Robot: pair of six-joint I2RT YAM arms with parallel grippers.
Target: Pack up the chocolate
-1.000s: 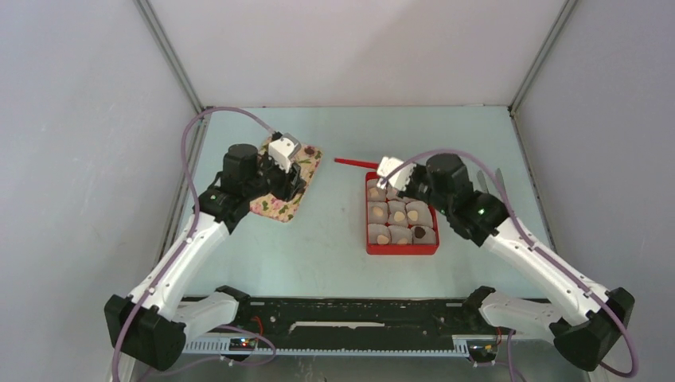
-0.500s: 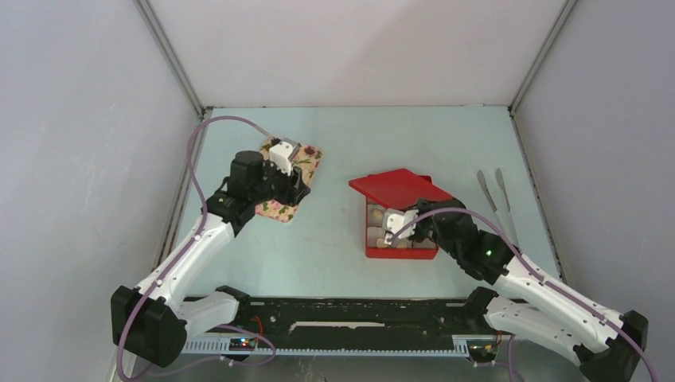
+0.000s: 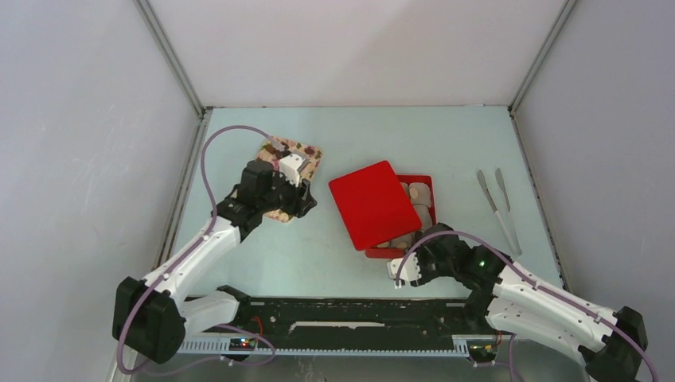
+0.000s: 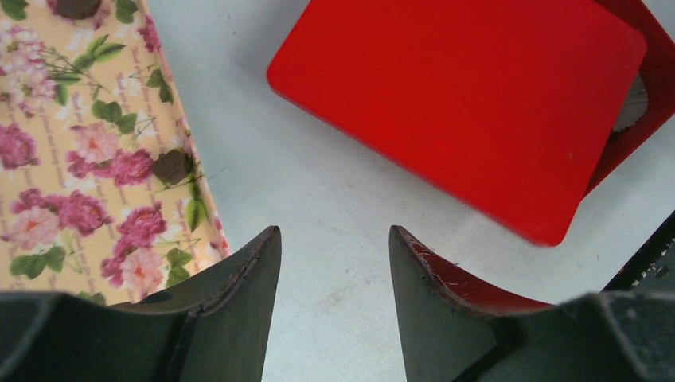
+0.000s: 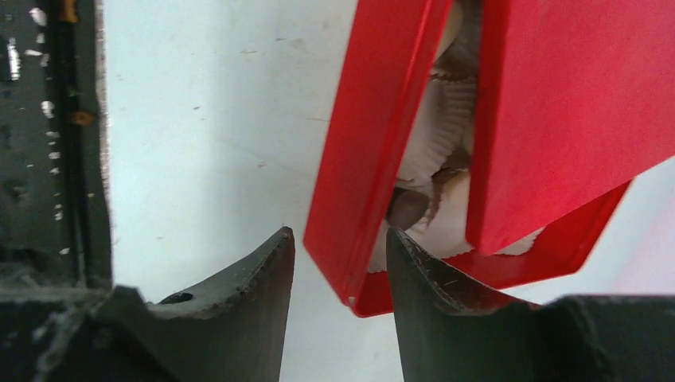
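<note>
Having dropped the flat red lid (image 3: 374, 203) askew on the shallow red box (image 5: 366, 159) just ahead, the right gripper (image 5: 338, 239) stands spread and empty; left gripper (image 4: 334, 235) likewise spread. The lid likely needs straightening.

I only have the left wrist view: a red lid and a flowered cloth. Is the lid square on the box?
Observer: No. From above, the lid lies askew, offset to the left. The box shows uncovered paper cups at its far right.
Operator: Where is the right tool?
Observer: The right tool is at the box's near edge, open and gripping nothing.
Operator: Anything beside the box?
Observer: Tongs lie to its right.
</note>
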